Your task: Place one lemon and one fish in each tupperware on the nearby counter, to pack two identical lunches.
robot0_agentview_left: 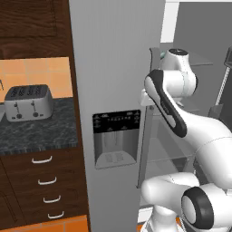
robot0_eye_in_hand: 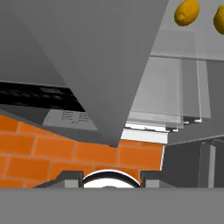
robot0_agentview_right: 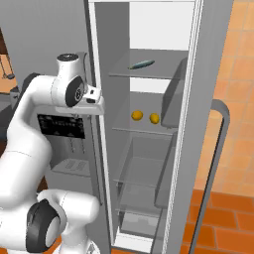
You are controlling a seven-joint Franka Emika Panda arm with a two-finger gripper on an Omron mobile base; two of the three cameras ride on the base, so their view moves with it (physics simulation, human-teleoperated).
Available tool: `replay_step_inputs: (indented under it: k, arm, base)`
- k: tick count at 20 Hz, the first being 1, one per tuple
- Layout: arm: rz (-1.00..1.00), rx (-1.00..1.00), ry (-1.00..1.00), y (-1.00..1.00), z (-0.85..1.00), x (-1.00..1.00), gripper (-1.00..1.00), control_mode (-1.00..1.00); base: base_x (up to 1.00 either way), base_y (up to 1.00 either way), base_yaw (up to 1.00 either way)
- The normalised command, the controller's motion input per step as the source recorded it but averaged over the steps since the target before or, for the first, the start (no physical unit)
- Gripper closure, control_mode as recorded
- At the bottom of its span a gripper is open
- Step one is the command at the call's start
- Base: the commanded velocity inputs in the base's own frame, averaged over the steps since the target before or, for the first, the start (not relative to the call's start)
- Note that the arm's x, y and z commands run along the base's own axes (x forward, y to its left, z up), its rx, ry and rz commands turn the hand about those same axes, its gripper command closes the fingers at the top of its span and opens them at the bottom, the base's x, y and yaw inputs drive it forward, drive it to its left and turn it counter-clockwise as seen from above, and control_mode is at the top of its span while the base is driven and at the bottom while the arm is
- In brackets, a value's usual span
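Two lemons (robot0_agentview_right: 137, 115) side by side on the middle shelf (robot0_agentview_right: 144, 131) of the open fridge (robot0_agentview_right: 196, 99), fish (robot0_agentview_right: 142, 64) one shelf up at twelve o'clock. Gripper (robot0_eye_in_hand: 112, 183) at about nine o'clock of the lemons, well apart, holding nothing; cannot tell how wide the jaws stand. Probably light, firm, rounded and prone to roll: best pinched across the middle. Fish likely slippery; mid-body grip advised.

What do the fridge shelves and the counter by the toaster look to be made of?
Fridge shelves: probably clear glass or plastic, since the compartments below show through them. Counter: looks like polished dark stone, from its grey-black speckled surface. It is rendered, so both are guesses.
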Motion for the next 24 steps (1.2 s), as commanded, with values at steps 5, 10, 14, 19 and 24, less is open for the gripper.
replay_step_inputs:
  k: [5, 10, 14, 19, 24]
  arm:
    - [0.0, 0.0, -0.03, -0.01, 0.0, -0.03, -1.0, -1.0]
    - [-0.09, 0.23, -0.29, -0.96, 0.02, -0.02, -1.0, -1.0]
    - [-0.25, 0.11, -0.08, -1.0, 0.05, 0.13, -1.0, -1.0]
    - [-0.34, 0.01, 0.1, -1.0, 0.0, 0.76, -1.0, -1.0]
    - [-0.13, -0.01, 0.08, -0.77, -0.19, 0.76, -1.0, -1.0]
  base:
    - [0.0, 0.0, 0.0]
    - [0.0, 0.0, 0.0]
    - [0.0, 0.0, 0.0]
    - [0.0, 0.0, 0.0]
    - [0.0, 0.0, 0.0]
